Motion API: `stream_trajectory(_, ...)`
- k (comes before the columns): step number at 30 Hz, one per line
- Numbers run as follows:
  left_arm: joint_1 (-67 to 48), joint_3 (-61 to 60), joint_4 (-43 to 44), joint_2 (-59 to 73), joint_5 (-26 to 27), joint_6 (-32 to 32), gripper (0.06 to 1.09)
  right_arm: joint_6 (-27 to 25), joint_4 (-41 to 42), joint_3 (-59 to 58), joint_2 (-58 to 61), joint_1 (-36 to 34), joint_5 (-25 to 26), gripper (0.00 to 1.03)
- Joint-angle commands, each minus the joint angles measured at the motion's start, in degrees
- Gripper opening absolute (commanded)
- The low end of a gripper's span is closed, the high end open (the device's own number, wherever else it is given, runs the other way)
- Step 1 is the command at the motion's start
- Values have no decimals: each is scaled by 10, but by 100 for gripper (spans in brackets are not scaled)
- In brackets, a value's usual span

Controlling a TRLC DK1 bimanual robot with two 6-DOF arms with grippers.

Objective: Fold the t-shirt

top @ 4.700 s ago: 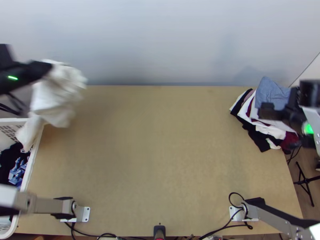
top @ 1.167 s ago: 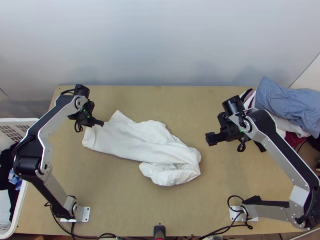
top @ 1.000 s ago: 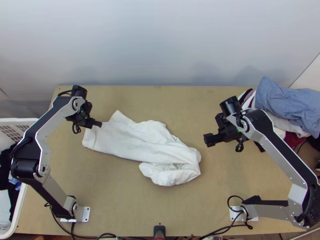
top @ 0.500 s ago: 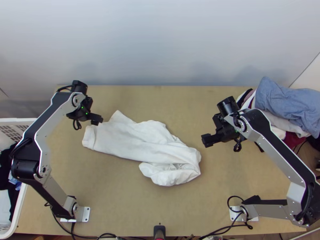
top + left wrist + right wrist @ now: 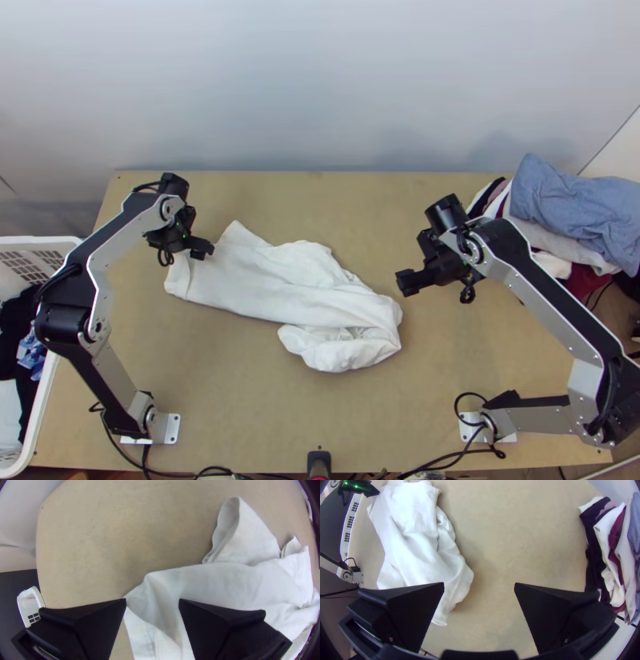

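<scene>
We are seeing the white t-shirt [image 5: 280, 280] lying rumpled across the middle and left-centre of the top view, its narrower end pointing left, its lower right part bunched. We are judging the folding as barely begun: the cloth is resting on the table [image 5: 320, 416], but flattening, squaring up and every neat fold are remaining. Over its left end, at upper left, the left gripper [image 5: 152, 600] is standing with fingers well parted, gripping nothing. Right of the cloth, the right gripper [image 5: 479, 584] is hanging wide open and empty, clear of it. Farther out, a pile of clothes [image 5: 572, 200] is sitting at upper right, and a white basket [image 5: 45, 396] is holding more laundry at the left edge.
</scene>
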Motion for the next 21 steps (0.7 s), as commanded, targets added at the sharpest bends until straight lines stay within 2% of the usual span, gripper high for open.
stream_trajectory(1,7,-6,22,21,-3,-2,55,17,1,3,11,14,-54,98)
stream_trajectory(2,8,-6,26,23,-2,-2,45,18,1,1,12,13,-61,98)
stream_trajectory(4,8,-6,25,25,-3,-5,32,18,1,-4,17,14,-65,98)
stream_trajectory(10,12,-23,17,12,-3,-10,10,18,2,-1,47,32,-82,98)
stream_trajectory(15,23,-28,-12,-42,4,-30,10,18,14,23,88,29,-93,96)
stream_trajectory(21,44,-6,-76,-124,30,-52,10,16,28,44,140,13,-135,96)
